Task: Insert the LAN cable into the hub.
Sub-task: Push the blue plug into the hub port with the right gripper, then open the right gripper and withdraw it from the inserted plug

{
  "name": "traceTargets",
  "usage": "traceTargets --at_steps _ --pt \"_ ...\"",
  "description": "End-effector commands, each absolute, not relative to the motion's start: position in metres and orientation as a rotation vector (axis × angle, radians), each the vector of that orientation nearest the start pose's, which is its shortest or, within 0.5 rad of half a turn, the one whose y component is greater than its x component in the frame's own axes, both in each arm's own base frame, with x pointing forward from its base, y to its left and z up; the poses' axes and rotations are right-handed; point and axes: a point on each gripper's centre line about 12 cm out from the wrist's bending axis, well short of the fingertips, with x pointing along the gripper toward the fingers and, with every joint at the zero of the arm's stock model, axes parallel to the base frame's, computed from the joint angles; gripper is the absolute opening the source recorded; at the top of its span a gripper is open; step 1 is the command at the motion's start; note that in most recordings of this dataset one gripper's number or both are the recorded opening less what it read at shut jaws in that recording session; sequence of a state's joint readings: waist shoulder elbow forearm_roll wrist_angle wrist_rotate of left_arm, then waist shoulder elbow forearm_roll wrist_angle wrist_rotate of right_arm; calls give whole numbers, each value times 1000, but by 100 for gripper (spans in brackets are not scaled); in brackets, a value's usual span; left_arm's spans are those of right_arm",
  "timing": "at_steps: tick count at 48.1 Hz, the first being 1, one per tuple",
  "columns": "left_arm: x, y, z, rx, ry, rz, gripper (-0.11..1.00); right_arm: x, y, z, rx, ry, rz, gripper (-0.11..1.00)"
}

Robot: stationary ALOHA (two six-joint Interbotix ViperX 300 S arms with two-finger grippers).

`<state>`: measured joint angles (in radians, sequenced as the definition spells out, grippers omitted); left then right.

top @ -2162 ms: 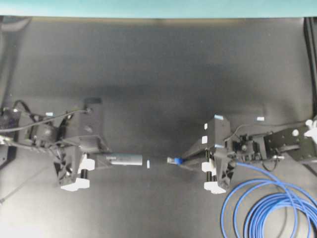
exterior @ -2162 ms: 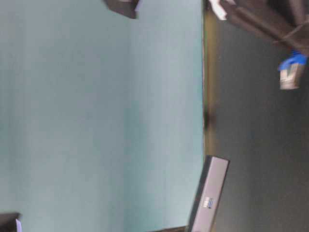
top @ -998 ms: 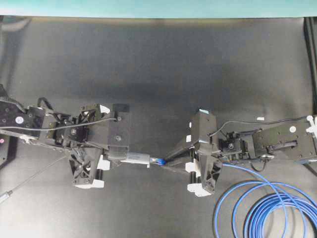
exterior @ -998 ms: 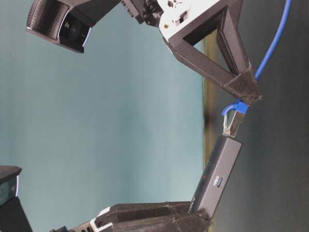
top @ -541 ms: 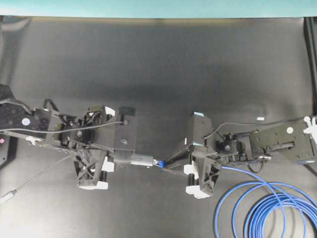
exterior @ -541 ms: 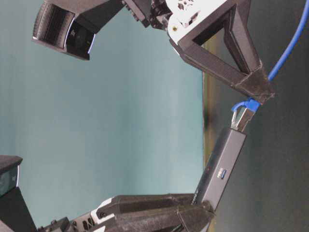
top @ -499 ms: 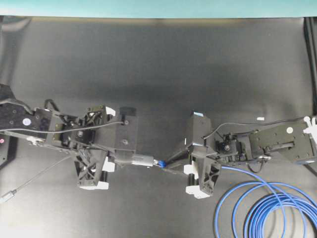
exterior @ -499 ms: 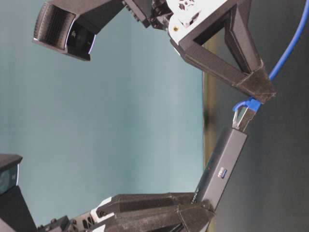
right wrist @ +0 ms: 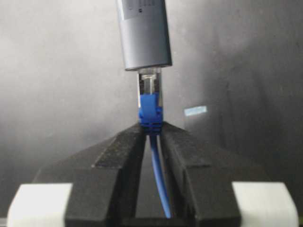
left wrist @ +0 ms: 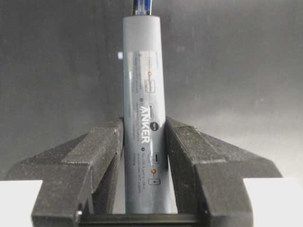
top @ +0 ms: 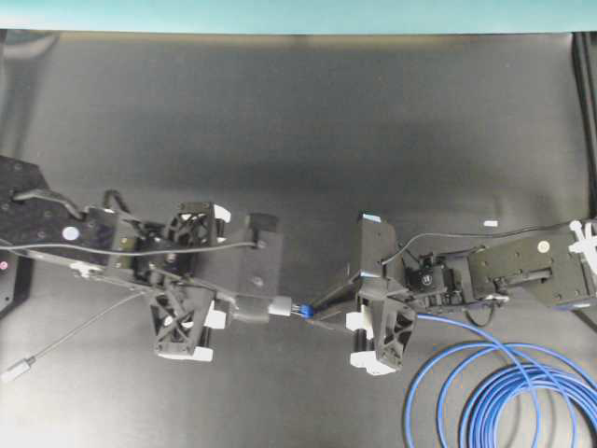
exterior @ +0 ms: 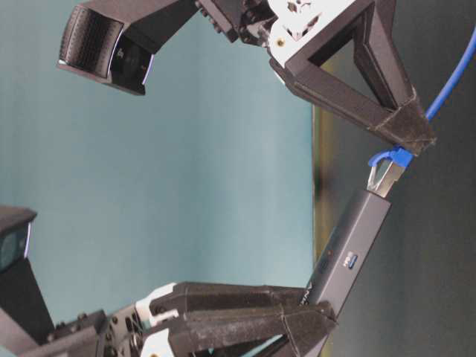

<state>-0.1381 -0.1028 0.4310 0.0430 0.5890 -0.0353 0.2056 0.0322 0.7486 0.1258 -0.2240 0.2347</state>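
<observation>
My left gripper [top: 241,308] [left wrist: 144,130] is shut on the hub [top: 270,305] [left wrist: 143,104], a slim dark-grey bar held above the table with its free end pointing right. The right gripper [top: 317,311] [right wrist: 151,128] is shut on the LAN cable just behind the blue boot of its plug [top: 300,310] [right wrist: 150,101]. The plug's tip is at the hub's end [right wrist: 147,66], not seen to be in the port; nearly the whole clear plug still shows. In the table-level view hub [exterior: 349,253] and plug [exterior: 387,177] line up end to end.
The blue cable's loops [top: 508,397] lie at the front right under the right arm. The hub's thin grey lead ends in a silver plug [top: 17,371] at the front left. A white tape mark [top: 490,223] lies at the right.
Both arms closed the gap. The left arm carried the hub rightwards and the plug, already close against the hub's end a moment ago, is still at it.
</observation>
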Motion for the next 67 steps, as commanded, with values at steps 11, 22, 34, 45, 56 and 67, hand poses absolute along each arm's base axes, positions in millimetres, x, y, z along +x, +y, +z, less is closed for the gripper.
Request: traceTargets --at_steps 11,22,34,45,56,67 --pt "400 -55 248 158 914 -149 29 388 68 168 288 511 63 11" --pt "407 -58 244 190 916 -166 29 393 67 174 273 480 67 11" --pt "412 -58 244 192 885 -167 29 398 64 176 272 467 62 11" --pt "405 -60 230 179 900 -168 29 390 71 173 227 481 92 11" --pt "396 -62 218 175 887 -175 29 373 70 163 230 519 90 11" --pt "383 -60 210 124 910 -150 29 344 72 154 236 546 99 45"
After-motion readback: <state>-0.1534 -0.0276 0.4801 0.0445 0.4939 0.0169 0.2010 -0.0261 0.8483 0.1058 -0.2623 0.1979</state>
